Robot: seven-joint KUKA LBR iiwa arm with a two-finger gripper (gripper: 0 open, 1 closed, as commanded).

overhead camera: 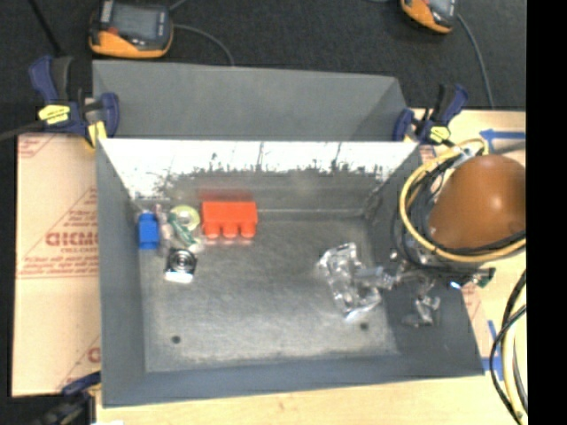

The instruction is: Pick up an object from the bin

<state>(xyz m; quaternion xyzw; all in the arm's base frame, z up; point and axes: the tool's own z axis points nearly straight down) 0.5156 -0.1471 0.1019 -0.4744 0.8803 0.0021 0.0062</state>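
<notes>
- Gripper [400, 283] sits low at the right side of the grey metal bin [266, 321], under the arm's orange cover [474, 202], and just beside a clear crinkled plastic piece [347, 282]. Whether the jaws are released or clenched I cannot tell — dark metal and glinting plastic run together there.
- The plastic piece lies on the bin floor right of centre, alone, well apart from the other things. Whether the gripper touches it cannot be made out.
- By its look it is a thin wrapper or blister shell — very light, springy rather than stiff, and slick on its faces. I judge it will crush or fold under a squeeze rather than break, and may skid along the floor if nudged from one side only.
- The best hold is probably across a raised fold or crumpled ridge near its middle, where the jaws can pinch doubled material. A flat edge would likely slip out.
- At the far left sit the rest, clustered together: an orange block [229, 220], a green-and-white round thing [183, 220], a blue piece [147, 231] and a small metal cylinder [180, 265]. The block looks rigid and square, an easier grip, though far from the gripper.
</notes>
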